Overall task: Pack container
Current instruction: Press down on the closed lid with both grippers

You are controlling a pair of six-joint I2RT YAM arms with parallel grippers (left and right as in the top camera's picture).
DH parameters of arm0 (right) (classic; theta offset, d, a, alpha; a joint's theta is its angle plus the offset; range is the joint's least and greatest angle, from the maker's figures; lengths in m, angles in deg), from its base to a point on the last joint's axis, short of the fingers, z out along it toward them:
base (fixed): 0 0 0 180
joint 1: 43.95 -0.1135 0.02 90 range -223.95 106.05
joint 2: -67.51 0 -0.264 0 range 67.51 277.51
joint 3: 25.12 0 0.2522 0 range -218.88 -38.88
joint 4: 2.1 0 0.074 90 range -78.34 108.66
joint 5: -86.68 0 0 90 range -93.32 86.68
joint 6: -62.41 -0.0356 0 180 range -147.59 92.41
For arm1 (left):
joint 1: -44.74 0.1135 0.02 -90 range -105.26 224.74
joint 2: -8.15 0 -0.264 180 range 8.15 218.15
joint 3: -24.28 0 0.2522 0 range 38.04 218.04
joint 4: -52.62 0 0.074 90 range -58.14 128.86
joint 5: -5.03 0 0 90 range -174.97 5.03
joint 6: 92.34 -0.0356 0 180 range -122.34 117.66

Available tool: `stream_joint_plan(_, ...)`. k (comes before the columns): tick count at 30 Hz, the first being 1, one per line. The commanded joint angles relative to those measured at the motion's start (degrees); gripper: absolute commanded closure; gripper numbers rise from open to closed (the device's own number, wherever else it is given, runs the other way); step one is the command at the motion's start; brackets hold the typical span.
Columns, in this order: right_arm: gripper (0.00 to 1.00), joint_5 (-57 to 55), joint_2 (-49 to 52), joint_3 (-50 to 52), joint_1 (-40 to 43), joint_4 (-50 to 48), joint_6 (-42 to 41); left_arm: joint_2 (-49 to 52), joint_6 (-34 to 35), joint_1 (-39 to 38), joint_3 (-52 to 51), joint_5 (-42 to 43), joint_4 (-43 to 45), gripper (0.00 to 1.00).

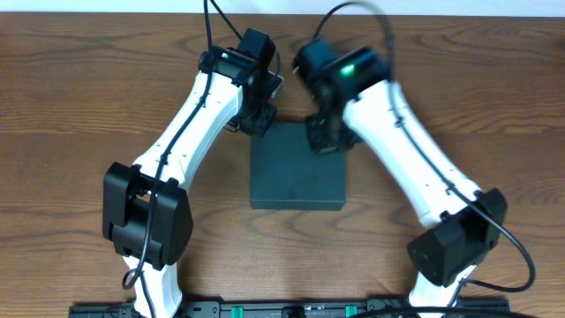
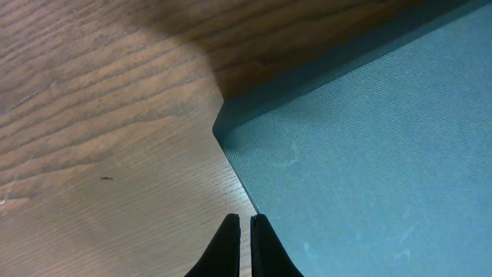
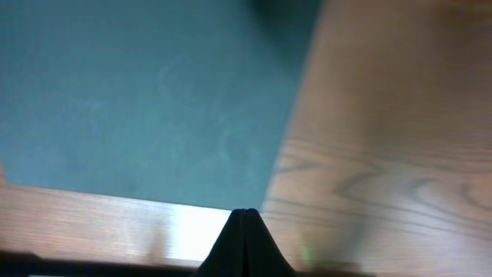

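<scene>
Dark teal-black matte square container (image 1: pixel 296 172) sits flat at centre of brown wood-grain table (image 1: pixel 79 106), lid down, nothing else in view. Left gripper (image 2: pixel 244 221) is closed, empty, low over the table at the container's 11 o'clock corner. Right gripper (image 3: pixel 244 215) is closed, empty, above the 5 o'clock corner, just off the edge. Looks like the lid-handling step: either opening it or finishing the closing. Next move likely needs a fingertip at the far edge; contents unseen.
</scene>
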State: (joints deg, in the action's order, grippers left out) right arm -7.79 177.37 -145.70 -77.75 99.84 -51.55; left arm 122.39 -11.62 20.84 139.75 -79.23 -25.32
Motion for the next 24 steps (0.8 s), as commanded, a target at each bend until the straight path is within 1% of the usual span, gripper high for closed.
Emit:
stream_joint_plan(1,0.99,-0.7,-0.6,4.4,-2.0,-1.5,-3.5,0.8,-1.0,0.0,0.2,-0.4,-0.2,0.94)
stream_joint_plan(9,0.99,0.7,-0.6,14.3,-3.0,-8.6,-4.6,0.9,-1.0,0.0,-1.0,-0.2,0.7,0.94)
stream_joint_plan(13,0.99,0.9,-0.6,17.0,-3.0,-11.3,-4.7,0.9,-1.0,0.0,-2.3,1.2,1.8,0.94)
stream_joint_plan(24,0.99,1.7,-0.6,22.3,-3.0,-16.4,-4.7,0.9,-1.0,0.0,-7.2,1.3,5.4,0.94)
